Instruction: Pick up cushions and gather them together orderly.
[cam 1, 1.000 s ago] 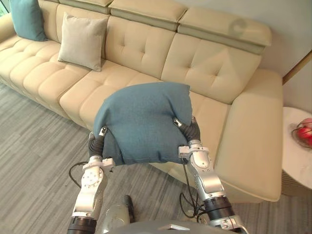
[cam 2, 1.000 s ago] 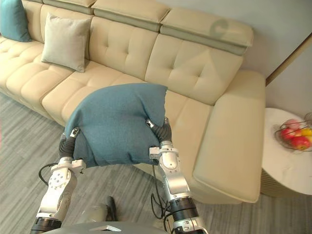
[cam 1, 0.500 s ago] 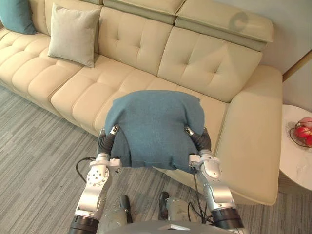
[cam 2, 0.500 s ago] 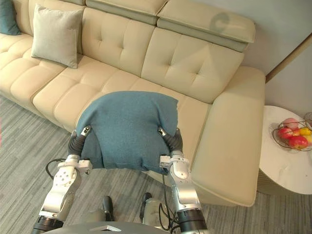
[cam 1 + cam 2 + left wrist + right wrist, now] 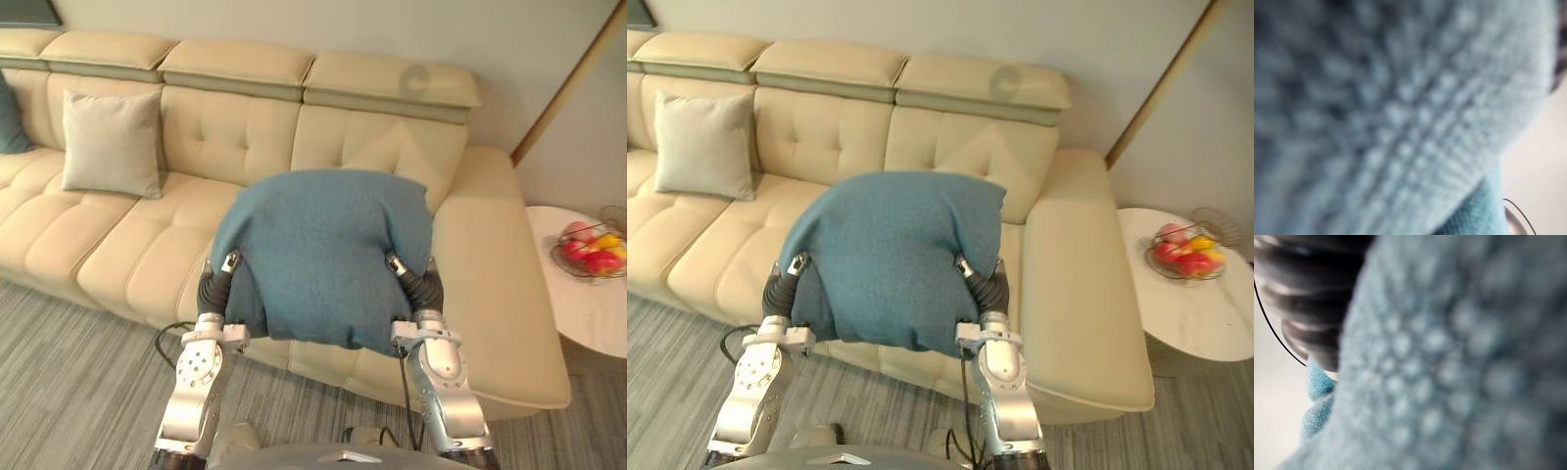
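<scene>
Cushion (image 5: 323, 250) spans sideways between left hand (image 5: 212, 290) and right hand (image 5: 425, 288); they hold it between them.

The left arm (image 5: 192, 390) and right arm (image 5: 447, 384) rise side by side, well apart, forearms nearly upright. The left robot hand (image 5: 214, 290) and right robot hand (image 5: 423, 288) sit level with each other, their dark ribbed covers leaning inward toward one another. Past the covers, they hold the cushion between them.

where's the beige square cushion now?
Beige square cushion leans on the cream sofa backrest, at the robot's left in both eye views, left of the blue knit cushion.
</scene>
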Motion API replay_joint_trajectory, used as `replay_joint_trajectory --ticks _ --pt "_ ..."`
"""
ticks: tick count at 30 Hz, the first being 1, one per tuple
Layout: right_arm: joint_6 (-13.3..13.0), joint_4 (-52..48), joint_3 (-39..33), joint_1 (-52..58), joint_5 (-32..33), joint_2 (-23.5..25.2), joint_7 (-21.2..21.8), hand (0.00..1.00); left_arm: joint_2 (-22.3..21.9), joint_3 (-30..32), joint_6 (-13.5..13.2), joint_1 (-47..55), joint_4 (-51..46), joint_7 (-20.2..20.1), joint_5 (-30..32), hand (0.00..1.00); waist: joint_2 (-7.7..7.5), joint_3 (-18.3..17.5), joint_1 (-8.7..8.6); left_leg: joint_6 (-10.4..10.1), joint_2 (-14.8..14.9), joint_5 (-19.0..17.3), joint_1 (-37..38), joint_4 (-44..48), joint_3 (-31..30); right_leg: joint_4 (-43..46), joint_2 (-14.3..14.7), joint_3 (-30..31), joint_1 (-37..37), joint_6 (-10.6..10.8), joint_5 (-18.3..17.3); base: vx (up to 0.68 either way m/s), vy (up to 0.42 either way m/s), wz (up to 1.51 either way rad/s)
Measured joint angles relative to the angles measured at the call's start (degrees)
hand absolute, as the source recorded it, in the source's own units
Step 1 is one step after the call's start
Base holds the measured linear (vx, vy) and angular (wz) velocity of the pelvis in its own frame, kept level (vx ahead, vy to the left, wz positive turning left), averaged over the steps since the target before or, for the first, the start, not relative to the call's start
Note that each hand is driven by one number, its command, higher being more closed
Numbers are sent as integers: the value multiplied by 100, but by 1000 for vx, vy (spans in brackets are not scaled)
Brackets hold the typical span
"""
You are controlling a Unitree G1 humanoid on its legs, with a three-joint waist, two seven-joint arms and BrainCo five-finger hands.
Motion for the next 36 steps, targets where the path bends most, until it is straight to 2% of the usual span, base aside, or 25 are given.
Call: replay_joint_trajectory --ticks 2,4,9,13,14,16,17,18,20,21,22,23,24,25,26,27,29,30,31,32,33,34,36 --pt "16 10 18 31 -100 78 103 100 45 3 2 170 -1 0 -8 100 -77 -27 77 79 -86 -104 212 -123 438 -183 -98 373 -5 64 184 -72 221 -100" --pt "16 24 16 31 -123 72 145 100 52 3 2 198 -2 -2 -9 100 -104 -55 68 61 -125 -238 248 -86 674 -286 -132 601 -106 106 288 -70 139 -82" --pt "8 438 43 -82 -119 58 173 100 133 69 4 204 -2 -36 -9 100 -157 -90 21 110 -140 -416 204 156 1023 -149 25 1134 -637 192 560 -27 80 -76" --pt "12 1211 262 -552 -53 -34 272 100 148 372 27 208 30 -42 -9 100 -121 -51 18 155 5 -433 213 20 1417 -536 141 220 -974 -98 1340 -52 24 -109" --pt "12 1287 261 -603 -50 -73 277 100 148 368 38 208 39 -43 -9 100 -117 -29 -32 204 -5 -470 172 34 1403 -557 144 196 -1040 -107 1397 -57 -17 -56" --pt "11 1352 260 -619 -30 -179 291 100 148 329 41 204 43 -55 -8 100 -109 -22 -132 203 -110 -503 70 34 1211 -611 110 163 -1057 -87 1411 -40 -4 -6" --pt "11 1364 252 -610 7 -263 319 100 148 265 42 204 48 -56 -8 100 -55 22 -147 204 -212 -541 27 20 903 -590 104 93 -1045 -116 1389 -25 0 14" --pt "11 1364 239 -598 42 -302 343 100 147 232 51 204 53 -58 -8 100 2 57 -182 203 -213 -543 30 17 784 -516 107 -2 -1024 -229 1288 -19 0 22" --pt "11 1362 237 -588 56 -403 346 100 143 167 51 204 53 -65 -9 100 114 109 -209 167 -157 -561 40 41 585 -271 104 -275 -982 -266 1043 17 -60 48" --pt "11 1333 235 -564 58 -406 346 100 133 165 51 204 52 -75 -9 100 182 145 -191 122 -77 -587 61 81 504 -82 117 -439 -962 -289 887 87 -171 58" --pt "11 1178 242 -427 61 -391 346 100 126 170 51 227 45 -91 -9 100 289 195 -147 27 109 -628 150 150 489 202 137 -772 -905 -433 603 137 -213 41" --pt "12 940 296 -222 77 -380 347 100 126 185 50 360 -22 -100 -13 100 389 202 -28 -102 331 -580 268 315 544 386 141 -1086 -807 -523 361 162 -215 24" --pt "12 849 339 -153 86 -383 347 100 125 198 49 436 -62 -101 -14 100 425 195 18 -147 431 -589 269 486 577 427 148 -1157 -755 -482 301 181 -215 14" --pt "17 648 411 -28 104 -376 347 100 57 261 50 591 -94 -103 -18 100 505 168 67 -128 777 -476 -9 1345 642 405 304 -1205 -580 -501 156 158 -174 8" --pt "20 537 449 -12 102 -375 347 100 -39 340 50 660 -126 -119 -18 100 452 166 104 -15 947 -186 -278 1896 647 337 311 -1196 -463 -544 125 205 -224 2" --pt "19 410 443 -1 101 -384 346 100 -144 361 51 691 -132 -163 -19 100 379 124 162 3 984 -284 -483 1976 641 223 302 -1149 -374 -561 134 208 -150 -13" --pt "15 370 396 -64 98 -384 344 100 -222 359 50 679 -134 -183 -18 100 401 85 176 60 912 -496 -531 1460 555 68 303 -1075 -281 -627 172 216 -60 -24" --pt "13 372 378 -72 97 -389 344 100 -257 356 38 672 -136 -188 -17 100 412 70 203 36 709 -475 -467 786 280 6 277 -998 -256 -605 200 217 52 -47" --pt "12 396 367 -71 97 -392 343 100 -255 346 37 672 -133 -188 -17 100 461 38 223 -13 560 -308 -304 136 66 -36 293 -919 -248 -511 262 220 86 -50" --pt "11 426 352 -72 97 -396 343 100 -253 333 37 674 -130 -189 -16 100 498 15 223 -10 532 -178 -258 -123 16 -62 328 -887 -237 -484 279 172 110 -53" --pt "14 510 311 -64 97 -418 341 100 -260 265 37 676 -105 -191 -16 100 667 -74 224 29 525 484 -125 -518 -33 -157 459 -834 -181 -404 322 221 200 -46" --pt "16 685 280 -51 93 -343 342 100 -192 237 38 639 13 -190 -15 100 569 -97 204 -282 447 545 39 -660 -14 -253 416 -738 -88 -317 346 205 193 -42" --pt "20 762 246 15 88 -336 347 100 -66 164 38 629 126 -197 -16 100 359 -142 147 -252 254 558 217 -923 19 -473 290 -729 51 -220 406 154 175 -8"
